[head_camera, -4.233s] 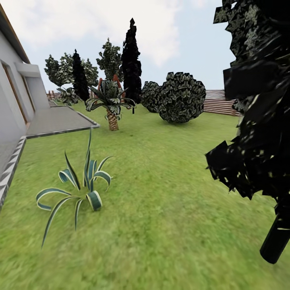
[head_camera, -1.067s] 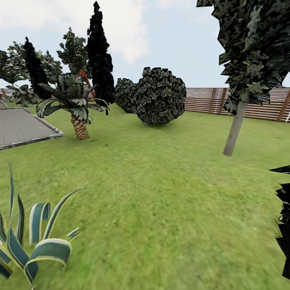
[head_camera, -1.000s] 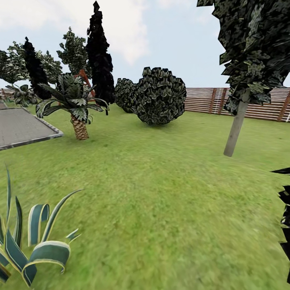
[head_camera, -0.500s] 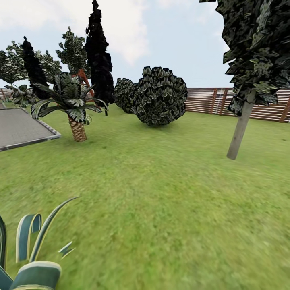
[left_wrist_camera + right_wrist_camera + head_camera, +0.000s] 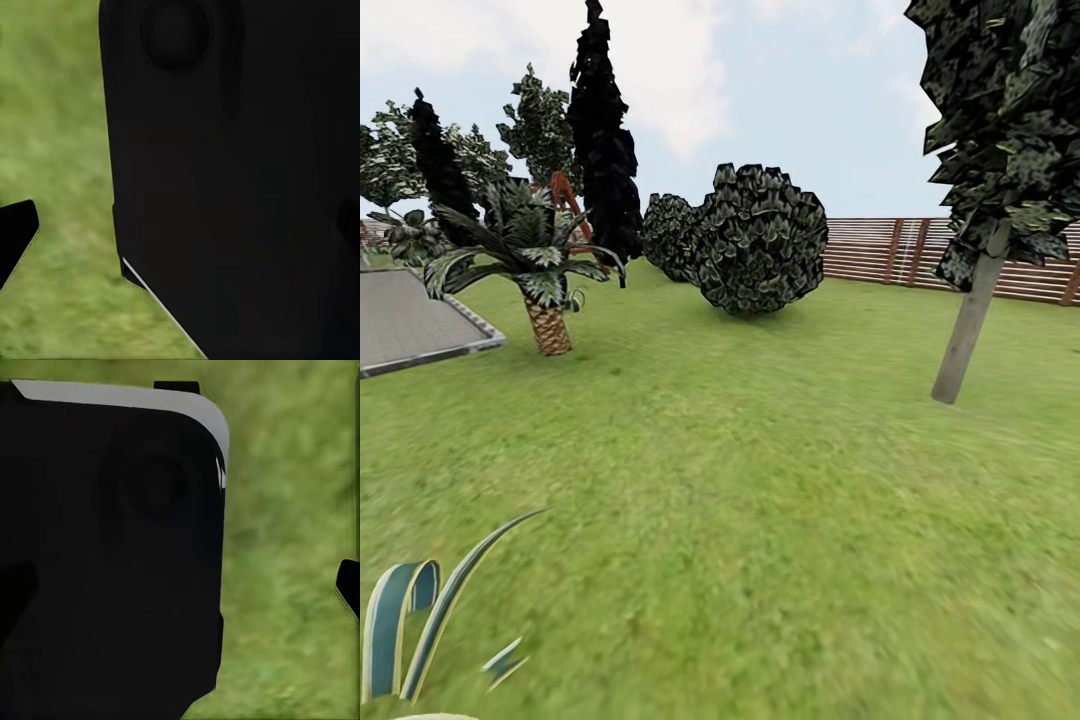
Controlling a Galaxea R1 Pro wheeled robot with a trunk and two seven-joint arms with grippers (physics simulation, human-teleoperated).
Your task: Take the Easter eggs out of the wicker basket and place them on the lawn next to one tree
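Open lawn (image 5: 760, 520) ahead; thin-trunked tree (image 5: 966, 330) to the right, palm (image 5: 545, 310) and round bush (image 5: 760, 245) further back, striped plant (image 5: 420, 630) near left.

A broad, mottled green lawn (image 5: 760, 500) is seen, bounded by a slatted brown fence (image 5: 880, 250). A pale-trunked tree (image 5: 966, 330) with a dark crown is rooted at its right.

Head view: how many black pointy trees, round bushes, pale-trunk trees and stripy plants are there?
Black pointy trees: 2
Round bushes: 2
Pale-trunk trees: 1
Stripy plants: 1
Total: 6
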